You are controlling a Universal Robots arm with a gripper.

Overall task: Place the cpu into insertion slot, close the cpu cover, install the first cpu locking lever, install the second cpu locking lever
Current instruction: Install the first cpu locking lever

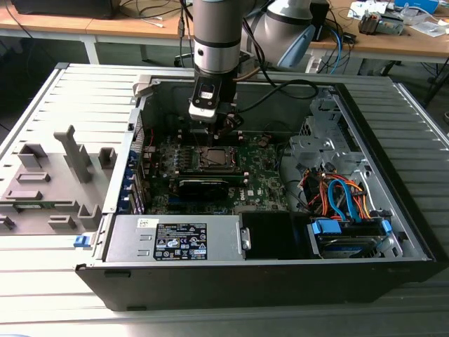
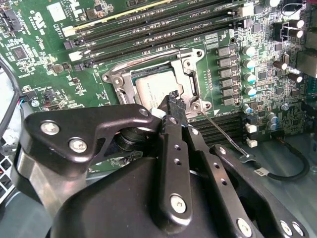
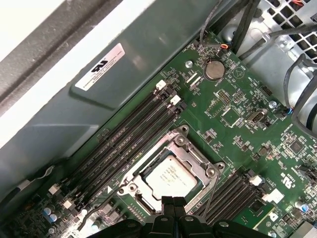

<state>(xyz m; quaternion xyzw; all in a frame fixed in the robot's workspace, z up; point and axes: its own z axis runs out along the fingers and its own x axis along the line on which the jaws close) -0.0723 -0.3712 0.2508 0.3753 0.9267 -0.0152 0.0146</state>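
A: Status?
B: Cpu point(image 3: 171, 177) seated in slot point(image 3: 194, 189); cover point(image 3: 198, 157) down.
A: Remaining?
B: Levers point(image 2: 225, 134) look unlatched. Gripper point(image 3: 173, 202) at cover edge, fingers point(image 3: 167, 204) pressed together, empty.

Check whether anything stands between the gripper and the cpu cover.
Nothing visible does. The gripper, jaws together, hangs just at the edge of the cpu cover, which lies flat, framing the cpu.

Grey slatted table point(image 1: 42, 295), open computer case point(image 1: 245, 284), grey fixture point(image 1: 56, 184) alongside
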